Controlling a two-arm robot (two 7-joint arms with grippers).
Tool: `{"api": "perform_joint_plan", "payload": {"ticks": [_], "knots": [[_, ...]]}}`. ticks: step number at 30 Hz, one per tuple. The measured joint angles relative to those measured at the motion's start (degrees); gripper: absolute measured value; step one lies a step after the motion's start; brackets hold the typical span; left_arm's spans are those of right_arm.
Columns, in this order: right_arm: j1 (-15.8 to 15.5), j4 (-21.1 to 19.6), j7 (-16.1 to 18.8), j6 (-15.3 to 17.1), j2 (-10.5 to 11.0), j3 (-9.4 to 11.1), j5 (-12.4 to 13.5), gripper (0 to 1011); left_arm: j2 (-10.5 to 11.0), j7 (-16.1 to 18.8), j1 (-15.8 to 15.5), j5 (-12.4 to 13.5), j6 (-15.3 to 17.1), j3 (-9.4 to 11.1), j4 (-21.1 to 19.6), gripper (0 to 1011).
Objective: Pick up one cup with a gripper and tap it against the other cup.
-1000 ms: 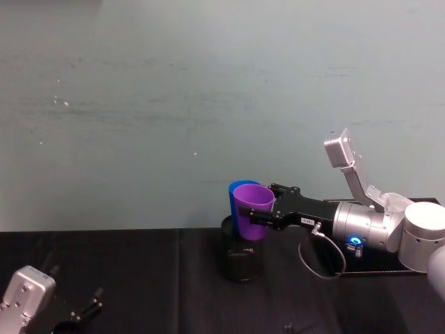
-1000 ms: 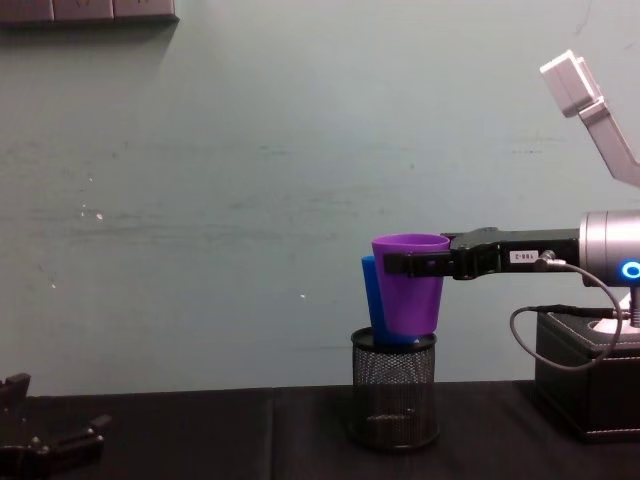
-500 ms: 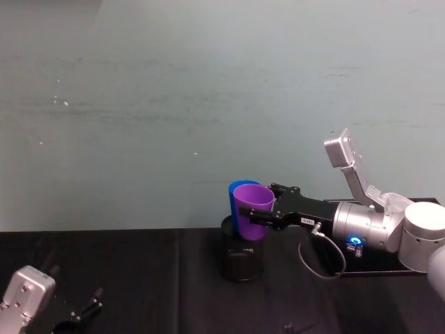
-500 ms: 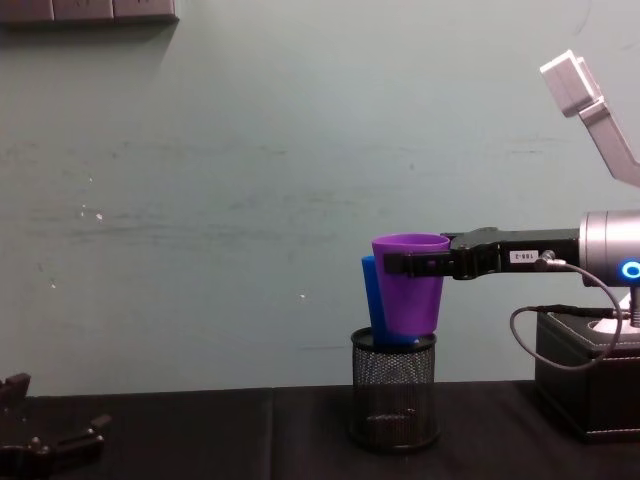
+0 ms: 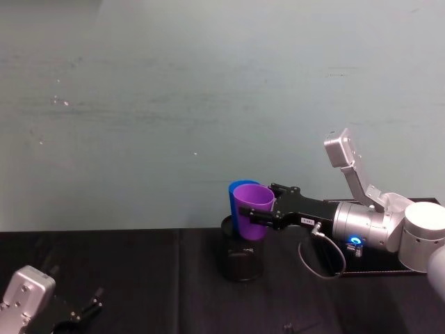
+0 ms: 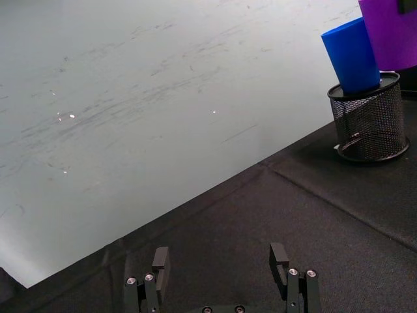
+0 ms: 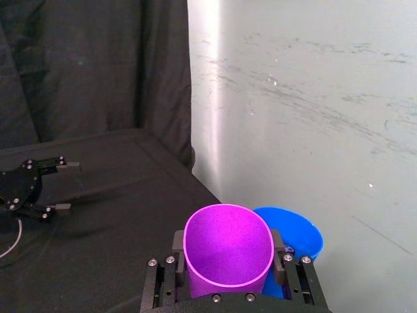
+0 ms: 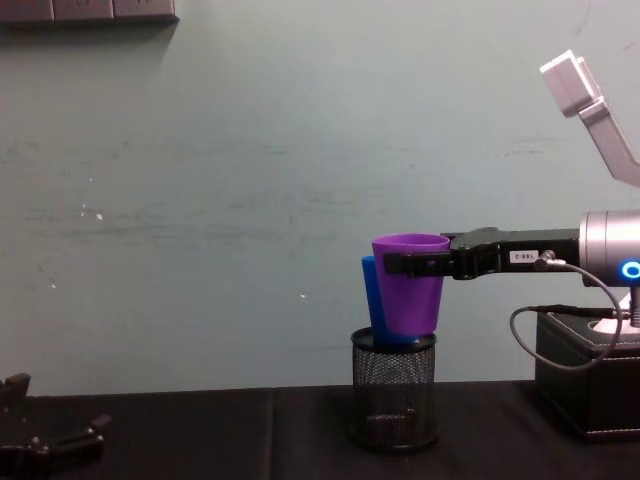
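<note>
Over the mesh holder [image 8: 393, 392] — right gripper [image 8: 400, 264] horizontal, purple cup [image 8: 408, 302] in grasp.

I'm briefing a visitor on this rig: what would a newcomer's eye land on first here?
The purple cup, held up in the right pincer above the table at centre right, stands out most. Close beside it the blue cup stands on a black mesh holder. The left pincer rests open, low at the robot's left.
</note>
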Motion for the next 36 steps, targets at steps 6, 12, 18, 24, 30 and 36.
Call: {"api": "perform_joint_plan", "payload": {"ticks": [6, 12, 18, 24, 30, 36], "knots": [[0.0, 0.0, 0.0, 0.0, 0.0, 0.0, 0.0, 734, 0.0, 0.0, 0.0, 0.0, 0.0, 0.0, 0.0, 1000], [0.0, 0.0, 0.0, 0.0, 0.0, 0.0, 0.0, 733, 0.0, 0.0, 0.0, 0.0, 0.0, 0.0, 0.0, 1000], [0.0, 0.0, 0.0, 0.0, 0.0, 0.0, 0.0, 733, 0.0, 0.0, 0.0, 0.0, 0.0, 0.0, 0.0, 1000], [0.0, 0.0, 0.0, 0.0, 0.0, 0.0, 0.0, 733, 0.0, 0.0, 0.0, 0.0, 0.0, 0.0, 0.0, 1000], [0.0, 0.0, 0.0, 0.0, 0.0, 0.0, 0.0, 734, 0.0, 0.0, 0.0, 0.0, 0.0, 0.0, 0.0, 1000], [0.0, 0.0, 0.0, 0.0, 0.0, 0.0, 0.0, 733, 0.0, 0.0, 0.0, 0.0, 0.0, 0.0, 0.0, 1000]]}}
